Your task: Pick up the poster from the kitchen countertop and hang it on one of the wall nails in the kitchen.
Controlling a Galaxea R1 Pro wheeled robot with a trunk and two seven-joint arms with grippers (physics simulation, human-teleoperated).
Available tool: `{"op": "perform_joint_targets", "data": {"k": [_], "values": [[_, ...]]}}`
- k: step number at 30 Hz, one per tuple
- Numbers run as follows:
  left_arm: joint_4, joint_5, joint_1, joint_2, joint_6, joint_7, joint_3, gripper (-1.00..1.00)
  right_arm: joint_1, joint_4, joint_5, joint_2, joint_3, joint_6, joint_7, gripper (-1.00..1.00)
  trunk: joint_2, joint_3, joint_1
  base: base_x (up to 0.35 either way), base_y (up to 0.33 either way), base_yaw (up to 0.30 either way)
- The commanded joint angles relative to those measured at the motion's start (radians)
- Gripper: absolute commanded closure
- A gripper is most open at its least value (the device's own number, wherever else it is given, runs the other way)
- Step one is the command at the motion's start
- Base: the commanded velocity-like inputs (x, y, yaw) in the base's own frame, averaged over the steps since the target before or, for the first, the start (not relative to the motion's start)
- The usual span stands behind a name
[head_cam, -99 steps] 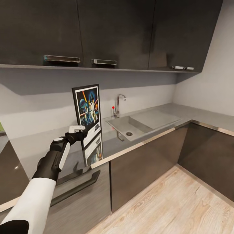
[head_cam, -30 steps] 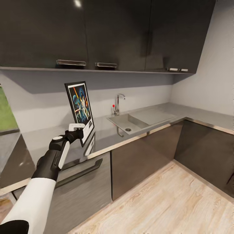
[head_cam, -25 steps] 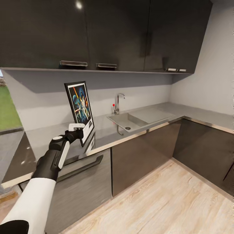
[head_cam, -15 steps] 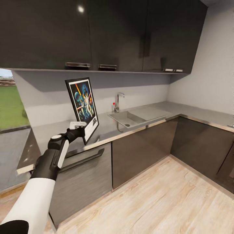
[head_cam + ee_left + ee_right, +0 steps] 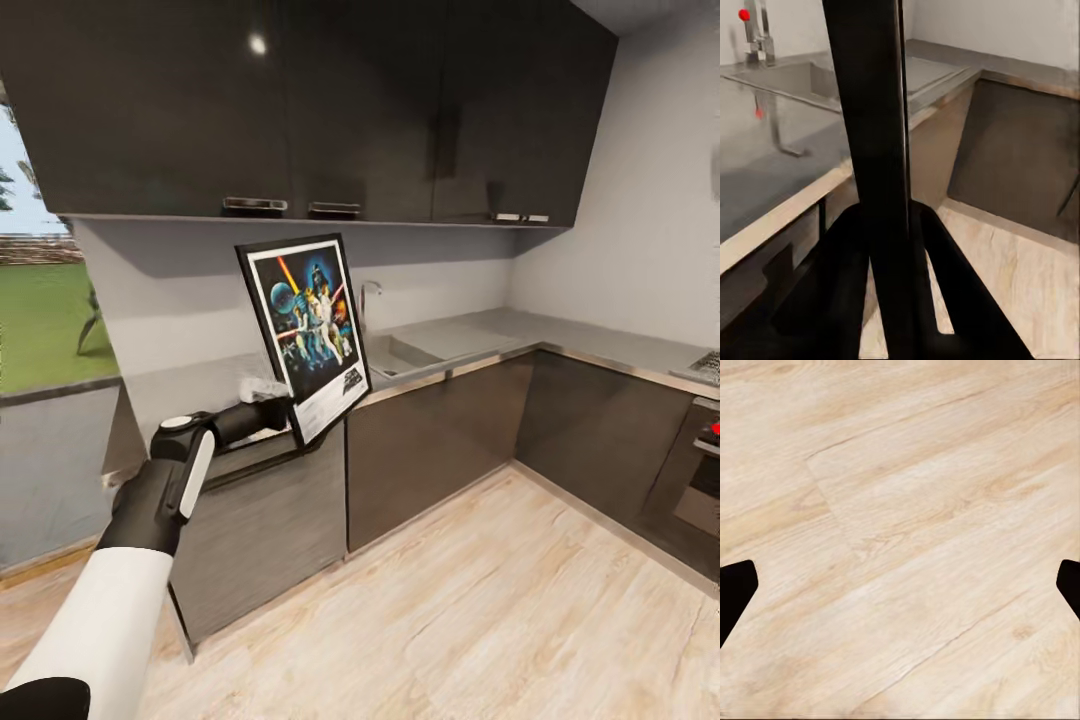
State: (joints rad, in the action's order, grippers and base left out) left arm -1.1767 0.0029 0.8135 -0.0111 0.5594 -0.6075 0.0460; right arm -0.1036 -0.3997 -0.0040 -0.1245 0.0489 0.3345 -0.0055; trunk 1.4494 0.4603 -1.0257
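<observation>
Though the logo sits low on the poster (image 5: 307,335), we can't read its lettering w/ any certainty; it's black on a pale band under the colourful figures on dark blue, inside a white border & thin black frame. Long axis runs roughly upright, top leaning toward our left, printed face turned to the head cam. Our left tool (image 5: 281,413) is clamped on the poster's lower left edge, holding it in the air in front of the worktop (image 5: 470,340), clear of its surface. From the left wrist cam the frame shows edge-on as a dark bar (image 5: 874,150) pinched between the two fingers (image 5: 832,285). Our right tool (image 5: 900,585) is spread wide, fingertips at opp. edges of its cam, over pale wood floor (image 5: 907,510). Around: sink (image 5: 400,352) & chrome tap (image 5: 366,300) partly hidden behind the poster, dark upper cabinets (image 5: 330,100), oven (image 5: 695,470) at far right, green lawn (image 5: 45,320) at left.
</observation>
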Motion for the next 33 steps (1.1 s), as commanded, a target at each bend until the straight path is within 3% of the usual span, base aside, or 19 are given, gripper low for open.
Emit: {"op": "perform_joint_targets", "data": {"k": [1, 6, 8, 10, 11, 12, 13, 16, 20, 21, 22, 23, 24, 25, 27, 28, 30, 31, 33], "values": [[0.005, -0.003, 0.0, 0.0, 0.005, -0.039, 0.002, 1.0, -0.001, 0.0, -0.001, -0.001, 0.004, 0.003, -0.001, -1.0, 0.001, 0.001, 0.001, -0.286, 0.0, 0.0], [0.06, -0.006, 0.0, -0.01, 0.005, -0.256, 0.002, 1.0, -0.001, 0.0, -0.002, -0.004, 0.003, 0.004, -0.001, -1.0, 0.001, 0.001, 0.001, -0.12, 0.0, 0.0], [0.11, -0.008, 0.0, -0.028, 0.003, -0.386, 0.002, 1.0, -0.001, -0.001, -0.002, -0.006, 0.003, 0.004, 0.0, -1.0, 0.001, 0.001, 0.001, -0.032, 0.0, 0.0], [0.131, -0.009, 0.0, -0.041, 0.002, -0.439, 0.002, 1.0, -0.001, -0.001, -0.003, -0.012, 0.002, 0.006, 0.001, -1.0, 0.001, 0.001, 0.001, -0.017, 0.0, 0.0], [0.167, -0.009, 0.0, -0.062, -0.005, -0.502, 0.002, 1.0, -0.001, -0.004, -0.004, -0.019, 0.003, 0.009, 0.004, -1.0, 0.001, 0.001, 0.001, -0.008, 0.0, 0.0], [0.24, -0.009, 0.0, -0.081, -0.066, -0.587, 0.001, 1.0, -0.001, -0.008, -0.002, -0.029, 0.003, 0.02, 0.007, -1.0, 0.001, 0.001, 0.001, -0.003, 0.0, 0.0], [0.307, -0.009, 0.0, -0.088, -0.13, -0.634, 0.001, 1.0, -0.001, -0.013, -0.001, -0.032, 0.004, 0.025, 0.008, -1.0, 0.001, 0.001, 0.001, -0.002, 0.0, 0.0], [0.423, -0.01, 0.0, -0.094, -0.214, -0.67, 0.001, 1.0, -0.001, -0.067, 0.003, -0.038, 0.006, 0.045, 0.006, -1.0, 0.001, 0.001, 0.001, 0.0, 0.0, 0.0], [0.496, -0.01, 0.0, -0.097, -0.27, -0.698, 0.001, 1.0, -0.001, -0.121, 0.032, -0.05, 0.007, 0.048, 0.005, -1.0, 0.001, 0.001, 0.001, 0.0, 0.0, 0.0], [0.504, -0.01, 0.0, -0.097, -0.28, -0.706, 0.001, 1.0, -0.001, -0.127, 0.041, -0.058, 0.006, 0.048, 0.007, -1.0, 0.001, 0.001, 0.001, 0.0, 0.0, 0.0], [0.516, -0.01, 0.0, -0.097, -0.298, -0.728, 0.001, 1.0, -0.004, -0.137, 0.057, -0.083, 0.005, 0.048, 0.02, -1.0, 0.001, 0.001, 0.001, 0.0, 0.0, 0.0], [0.524, -0.01, 0.0, -0.097, -0.31, -0.751, 0.001, 1.0, -0.009, -0.147, 0.065, -0.118, 0.003, 0.048, 0.06, -1.0, 0.001, 0.001, 0.001, 0.0, 0.0, 0.0], [0.527, -0.01, 0.0, -0.098, -0.314, -0.759, 0.001, 1.0, -0.014, -0.154, 0.068, -0.137, 0.003, 0.048, 0.092, -1.0, 0.001, 0.001, 0.001, 0.0, 0.0, 0.0], [0.531, -0.011, 0.0, -0.098, -0.32, -0.771, 0.001, 1.0, -0.028, -0.176, 0.067, -0.17, 0.001, 0.046, 0.175, -1.0, 0.001, 0.001, 0.001, 0.0, 0.0, 0.0], [0.537, -0.011, 0.0, -0.1, -0.324, -0.779, 0.001, 1.0, -0.046, -0.197, 0.055, -0.197, 0.0, 0.044, 0.275, -1.0, 0.001, 0.001, 0.001, 0.0, 0.0, 0.0], [0.544, -0.011, 0.0, -0.101, -0.326, -0.784, 0.001, 1.0, -0.066, -0.215, 0.029, -0.216, -0.002, 0.038, 0.379, -1.0, 0.001, 0.001, 0.001, 0.0, 0.0, 0.0], [0.548, -0.01, 0.0, -0.102, -0.328, -0.788, 0.0, 1.0, -0.092, -0.23, -0.008, -0.231, -0.003, 0.018, 0.475, -1.0, 0.001, 0.001, 0.001, 0.0, 0.0, 0.0], [0.552, -0.01, 0.001, -0.103, -0.329, -0.793, 0.0, 1.0, -0.118, -0.24, -0.046, -0.247, -0.003, -0.016, 0.561, -1.0, 0.001, 0.001, 0.001, 0.0, 0.0, 0.0], [0.554, -0.009, 0.001, -0.103, -0.33, -0.801, 0.0, 1.0, -0.142, -0.247, -0.079, -0.265, -0.003, -0.056, 0.644, -1.0, 0.001, 0.001, 0.001, 0.0, 0.0, 0.0]]}}
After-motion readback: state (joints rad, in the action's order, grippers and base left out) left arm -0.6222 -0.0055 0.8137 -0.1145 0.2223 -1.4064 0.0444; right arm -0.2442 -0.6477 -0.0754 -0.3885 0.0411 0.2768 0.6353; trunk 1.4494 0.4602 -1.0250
